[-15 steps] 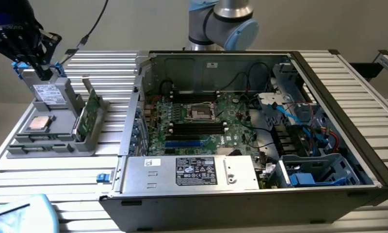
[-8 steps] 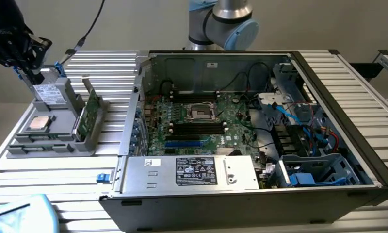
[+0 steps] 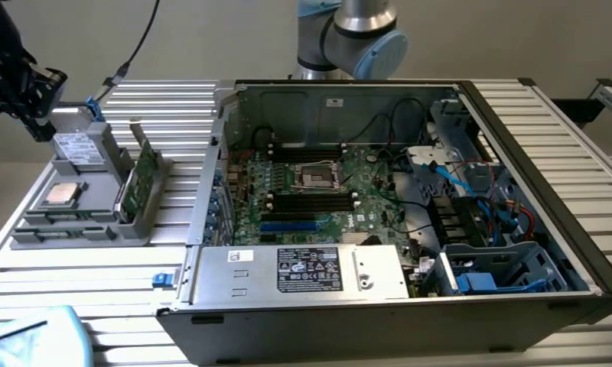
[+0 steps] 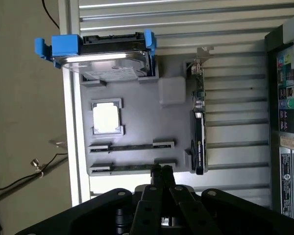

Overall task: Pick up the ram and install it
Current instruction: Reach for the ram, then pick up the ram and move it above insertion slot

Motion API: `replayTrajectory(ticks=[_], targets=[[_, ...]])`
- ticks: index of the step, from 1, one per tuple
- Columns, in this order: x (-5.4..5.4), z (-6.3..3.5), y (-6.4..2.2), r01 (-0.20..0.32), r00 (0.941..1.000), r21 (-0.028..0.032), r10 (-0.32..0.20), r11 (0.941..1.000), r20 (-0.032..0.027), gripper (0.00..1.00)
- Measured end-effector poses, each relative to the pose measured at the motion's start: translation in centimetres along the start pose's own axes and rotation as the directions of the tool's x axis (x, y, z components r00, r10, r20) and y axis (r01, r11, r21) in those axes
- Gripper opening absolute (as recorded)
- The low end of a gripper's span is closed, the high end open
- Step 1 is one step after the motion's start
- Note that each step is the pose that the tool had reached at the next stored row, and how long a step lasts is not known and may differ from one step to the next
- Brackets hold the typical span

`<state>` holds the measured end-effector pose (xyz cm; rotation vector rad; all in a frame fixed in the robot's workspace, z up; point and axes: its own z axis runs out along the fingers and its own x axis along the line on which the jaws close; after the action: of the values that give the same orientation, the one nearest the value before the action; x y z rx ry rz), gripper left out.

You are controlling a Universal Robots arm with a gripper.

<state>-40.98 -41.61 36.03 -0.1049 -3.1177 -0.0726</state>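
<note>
- I am working on the first step, the pick-up: nothing is lifted yet.
- My gripper (image 4: 161, 170) is hanging over the grey tray (image 4: 137, 105), at the tray's edge farthest from the hard drive (image 4: 108, 54).
- Its jaws are pressing together with nothing between them (so no grip on anything).
- The ram (image 4: 130, 167) is lying on edge in the tray's outermost groove, the one farthest from the hard drive. One end is sitting right under my fingertips; I am not touching it.
- A second stick (image 4: 132, 146) is resting in the next groove, one step closer to the hard drive.
- The square processor chip (image 4: 107, 117) is sitting between those grooves and the hard drive.
- The wider green card (image 4: 198, 122) is standing upright along the tray's side nearest the open computer case (image 3: 285, 115) (not my target).
- In my judgement a grasp is calling for three things. The jaws need to part first, because shut they cannot straddle the thin board. They need to centre along the ram's length, not at its end. They need to come down square to the groove, well apart from the second stick.
</note>
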Motion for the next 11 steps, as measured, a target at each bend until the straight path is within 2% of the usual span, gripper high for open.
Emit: replayTrajectory(ticks=[4,11], targets=[[0.8,0.27,-0.43,0.001,1.0,0.0003,-0.001,1.0,-0.0042,0.11],[0.85,0.28,-0.45,0.001,1.0,0.0004,-0.001,1.0,-0.0047,0.11]])
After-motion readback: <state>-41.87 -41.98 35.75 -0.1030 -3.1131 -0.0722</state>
